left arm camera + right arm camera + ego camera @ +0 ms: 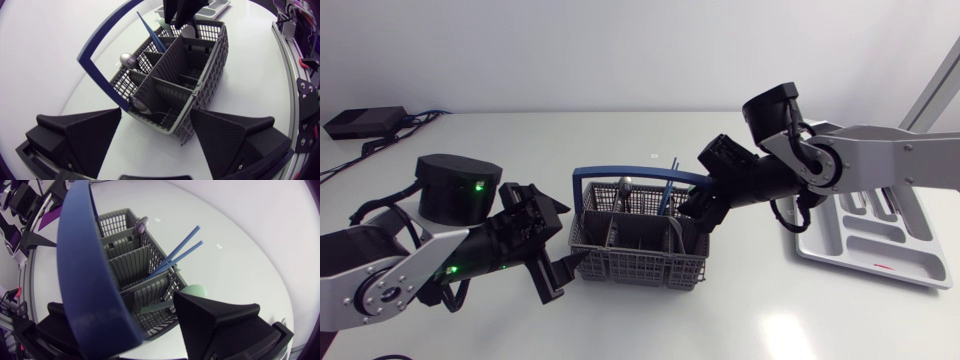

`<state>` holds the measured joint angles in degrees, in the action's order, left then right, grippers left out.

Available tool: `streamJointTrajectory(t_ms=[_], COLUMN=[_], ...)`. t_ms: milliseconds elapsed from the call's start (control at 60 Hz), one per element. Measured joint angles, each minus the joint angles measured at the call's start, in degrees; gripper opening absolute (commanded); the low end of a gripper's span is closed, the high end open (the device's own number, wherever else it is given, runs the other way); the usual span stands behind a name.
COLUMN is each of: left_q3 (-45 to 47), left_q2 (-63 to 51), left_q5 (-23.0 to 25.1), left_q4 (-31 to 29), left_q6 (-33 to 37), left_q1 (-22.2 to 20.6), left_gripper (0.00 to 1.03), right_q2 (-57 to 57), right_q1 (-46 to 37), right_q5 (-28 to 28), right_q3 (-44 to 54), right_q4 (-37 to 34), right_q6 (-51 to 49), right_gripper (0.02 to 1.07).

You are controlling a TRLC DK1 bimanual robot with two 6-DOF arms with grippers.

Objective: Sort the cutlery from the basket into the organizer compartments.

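Robotics lab bench is indicated. A plain white tabletop is seen, with two silver-grey, black-jointed robot arms over it: left arm, right arm. Small green indicator lights are lit on the left arm. A flat black electronics box with trailing black cables is placed at the far left corner. Kitchenware is set out: grey plastic mesh basket with blue handle, light grey plastic compartment tray.

Blue handle arches over basket — crowds right gripper; chopsticks jut upward.
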<state>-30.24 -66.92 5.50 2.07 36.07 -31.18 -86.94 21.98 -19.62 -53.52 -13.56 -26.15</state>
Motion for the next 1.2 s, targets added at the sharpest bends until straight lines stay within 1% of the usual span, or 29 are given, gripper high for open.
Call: streamJointTrajectory(t_ms=[67,167,283,400,550,633,700,733,850,983,1067,1200], left_q3=[0.00,0.00,0.00,0.00,-0.02,-0.02,-0.02,-0.02,-0.02,-0.02,-0.02,-0.02], left_q2=[0.00,0.00,0.00,0.26,1.18,1.29,1.38,1.42,1.68,1.68,1.73,1.73], left_q5=[-0.02,-0.02,-0.04,-0.04,-0.28,-0.46,-0.48,-0.48,-0.48,-0.48,-0.48,-0.48], left_q4=[0.00,0.00,-0.02,-0.42,-1.11,-1.14,-1.14,-1.18,-1.11,-1.09,-1.07,-0.96], left_q6=[0.00,0.00,0.00,-0.02,-0.04,-0.04,-0.09,-0.09,-0.24,-0.24,-0.24,-0.24], left_q1=[0.00,-0.02,-0.13,-0.90,-2.34,-3.06,-3.45,-3.54,-3.56,-3.56,-3.56,-3.56], left_gripper=[0.95,0.95,0.95,0.95,0.95,0.95,0.95,0.95,0.95,0.95,0.95,0.95], right_q2=[2.27,7.85,14.12,21.24,28.61,31.30,33.05,33.46,32.70,30.01,27.67,23.34], right_q1=[0.02,0.04,0.04,0.83,6.54,10.19,13.57,15.15,18.25,19.74,19.93,19.93], right_q5=[0.17,0.22,0.98,2.16,6.27,8.28,11.28,12.76,15.61,18.27,19.74,21.05], right_q3=[1.44,4.92,8.81,12.33,14.53,15.19,16.09,16.70,18.78,19.74,19.74,19.71], right_q4=[0.63,1.57,1.53,-0.66,-4.55,-5.29,-5.20,-4.66,-2.05,2.16,4.87,7.23], right_q6=[0.00,0.00,0.00,-0.02,0.24,1.03,1.99,2.23,2.69,3.08,3.21,3.19], right_gripper=[0.69,0.76,0.77,0.76,0.76,0.76,0.75,0.75,0.62,0.53,0.53,0.53])
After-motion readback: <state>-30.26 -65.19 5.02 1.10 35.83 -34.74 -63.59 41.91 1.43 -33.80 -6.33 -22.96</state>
